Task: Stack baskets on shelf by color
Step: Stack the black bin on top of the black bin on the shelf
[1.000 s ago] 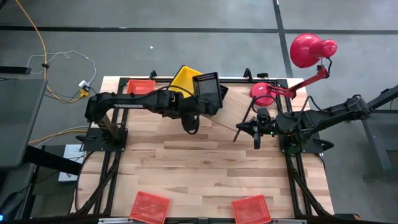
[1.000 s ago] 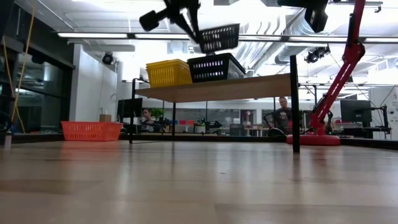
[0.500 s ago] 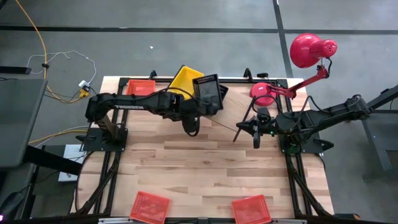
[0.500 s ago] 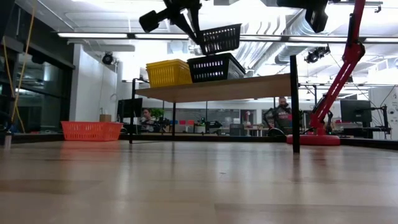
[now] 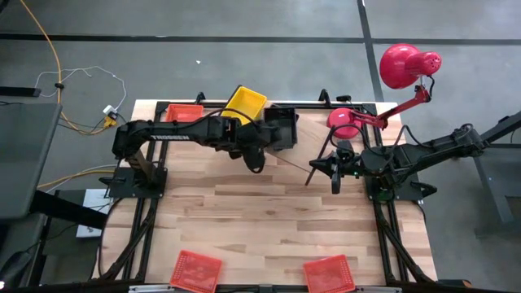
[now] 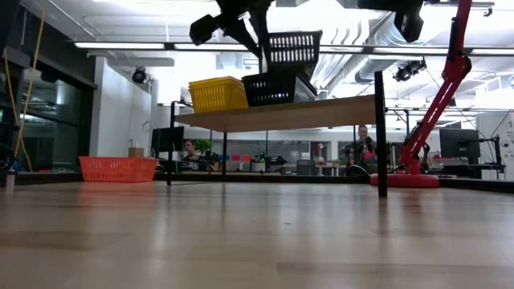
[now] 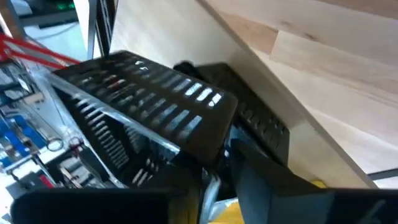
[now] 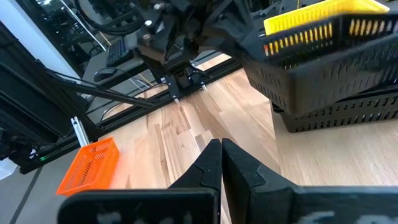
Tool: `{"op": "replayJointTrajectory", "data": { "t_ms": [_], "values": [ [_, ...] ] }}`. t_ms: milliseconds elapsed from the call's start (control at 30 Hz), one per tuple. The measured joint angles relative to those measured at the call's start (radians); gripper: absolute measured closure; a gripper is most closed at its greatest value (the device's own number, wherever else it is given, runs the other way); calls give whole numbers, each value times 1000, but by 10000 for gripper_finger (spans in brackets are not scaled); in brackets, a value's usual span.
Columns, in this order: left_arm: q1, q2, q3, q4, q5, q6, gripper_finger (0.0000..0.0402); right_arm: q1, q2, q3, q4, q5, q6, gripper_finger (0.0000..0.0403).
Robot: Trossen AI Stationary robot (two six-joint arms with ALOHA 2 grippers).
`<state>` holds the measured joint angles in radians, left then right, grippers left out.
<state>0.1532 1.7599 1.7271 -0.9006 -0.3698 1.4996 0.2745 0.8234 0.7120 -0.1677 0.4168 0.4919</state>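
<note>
Left claw is opening around the rim of a black basket, which is resting tilted on another black basket sitting on the shelf. A yellow basket is standing right beside them, leaving little room on that side. Right claw is waiting over the table, fingers pressed together. In the overhead view the arm is hiding much of the tilted basket.

You have two black baskets, one yellow basket, three orange-red baskets, one shelf, one red desk lamp, two arms with one gripper each.
</note>
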Motion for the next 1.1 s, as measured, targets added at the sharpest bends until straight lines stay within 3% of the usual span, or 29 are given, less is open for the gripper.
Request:
{"op": "replayJointTrajectory", "data": {
  "t_ms": [333,633,1100],
  "values": [
    [-1,0,0,9,-4,-74,274,0,0,0,0,0,-3,403],
    [-3,0,0,8,-123,-111,277,0,0,0,0,0,-3,403],
    [-8,-91,0,-1,-136,-267,277,0,0,0,3,0,39,403]
  ]
}}
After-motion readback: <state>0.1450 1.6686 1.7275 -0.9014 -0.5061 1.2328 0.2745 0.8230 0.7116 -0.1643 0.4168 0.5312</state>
